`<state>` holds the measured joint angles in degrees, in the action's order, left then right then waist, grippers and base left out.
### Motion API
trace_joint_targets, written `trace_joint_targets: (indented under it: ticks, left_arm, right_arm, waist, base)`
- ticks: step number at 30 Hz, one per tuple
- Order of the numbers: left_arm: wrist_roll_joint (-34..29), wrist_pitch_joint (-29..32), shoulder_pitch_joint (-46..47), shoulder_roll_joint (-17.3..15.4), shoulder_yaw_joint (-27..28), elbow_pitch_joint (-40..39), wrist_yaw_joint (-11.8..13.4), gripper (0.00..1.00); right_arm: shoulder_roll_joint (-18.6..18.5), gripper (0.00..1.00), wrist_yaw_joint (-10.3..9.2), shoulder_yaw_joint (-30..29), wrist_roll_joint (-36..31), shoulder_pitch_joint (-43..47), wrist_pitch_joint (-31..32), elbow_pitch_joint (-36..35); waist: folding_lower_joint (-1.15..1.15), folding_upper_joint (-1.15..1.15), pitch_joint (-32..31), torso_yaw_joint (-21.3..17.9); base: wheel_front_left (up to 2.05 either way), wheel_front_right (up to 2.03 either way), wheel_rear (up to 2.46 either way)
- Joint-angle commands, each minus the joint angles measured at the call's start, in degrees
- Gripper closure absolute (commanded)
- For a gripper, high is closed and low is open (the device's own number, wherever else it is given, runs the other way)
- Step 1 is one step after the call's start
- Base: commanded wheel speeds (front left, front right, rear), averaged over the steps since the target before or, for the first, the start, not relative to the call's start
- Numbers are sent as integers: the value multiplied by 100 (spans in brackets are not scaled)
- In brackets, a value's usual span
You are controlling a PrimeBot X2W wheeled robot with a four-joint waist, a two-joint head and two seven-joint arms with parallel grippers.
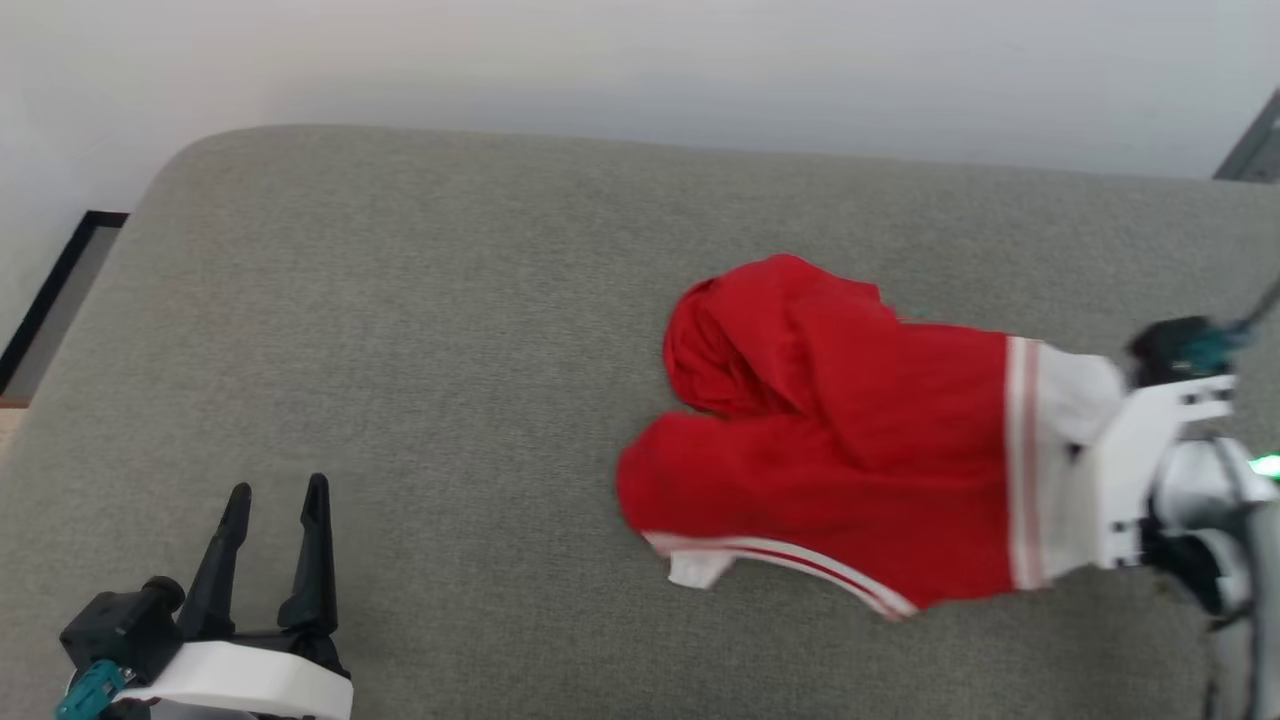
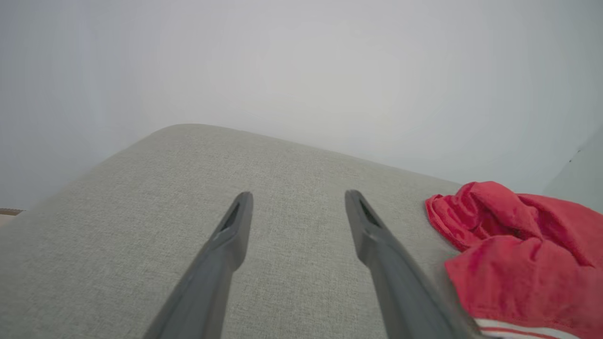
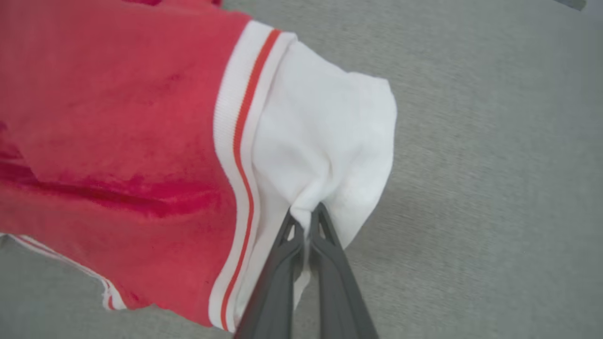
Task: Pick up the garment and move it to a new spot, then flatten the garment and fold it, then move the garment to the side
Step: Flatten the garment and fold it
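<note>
The garment (image 1: 850, 440), a red jersey with white sleeves and red-white striped trim, lies bunched on the grey cushion at the right of the head view. My right gripper (image 3: 306, 214) is shut on its white sleeve (image 3: 325, 141), pinching a fold of cloth between the fingertips. In the head view that gripper's white mount (image 1: 1150, 450) sits at the garment's right end and the fingers are hidden. My left gripper (image 1: 278, 492) stands open at the lower left, well away from the garment. Between its fingers (image 2: 297, 197) is bare cushion, with the garment (image 2: 518, 254) to the right.
The grey fabric cushion (image 1: 420, 330) spans the whole work area, with a rounded far-left corner and a pale wall behind. A dark-framed strip of floor (image 1: 55, 290) shows past the left edge. Bare cushion stretches between the left gripper and the garment.
</note>
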<state>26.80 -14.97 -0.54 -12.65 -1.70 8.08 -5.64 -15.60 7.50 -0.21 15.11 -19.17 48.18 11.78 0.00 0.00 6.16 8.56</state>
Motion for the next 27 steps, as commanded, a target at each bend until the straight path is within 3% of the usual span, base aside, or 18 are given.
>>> trace_joint_targets:
  ticks: [1,10,15,16,17,18,27]
  left_arm:
    - [-62,-31,2,14,28,-3,-35,0]
    - [-125,-31,246,58,-34,80,-125,0]
    - [-138,-31,373,16,-96,174,-145,0]
    - [-131,-31,404,4,-121,191,-153,0]
    - [-107,-31,439,-7,-148,211,-159,0]
    - [-79,-31,466,-37,-192,245,-165,0]
    - [449,632,835,-504,-691,204,-181,0]
  right_arm:
    - [-29,100,-1,-179,-17,70,34,-37]
    - [140,100,-1,-1064,-370,-4,-3,599]
    - [268,100,0,-1069,-475,-226,-313,1281]
    - [305,94,0,-1079,-486,-275,-378,1418]
    - [322,58,0,-1070,-506,-327,-461,1531]
    - [334,0,0,-1060,-521,-392,-544,1625]
    - [264,0,-1,-778,-387,-640,-815,1601]
  waist:
    - [0,0,45,-50]
    - [0,0,226,-26]
    - [0,0,314,16]
    - [0,0,324,18]
    - [0,0,333,20]
    - [0,0,338,18]
    - [0,0,248,-242]
  base:
    - [0,0,0]
    - [0,0,0]
    - [0,0,0]
    - [0,0,0]
    - [0,0,0]
    - [0,0,0]
    - [0,0,0]
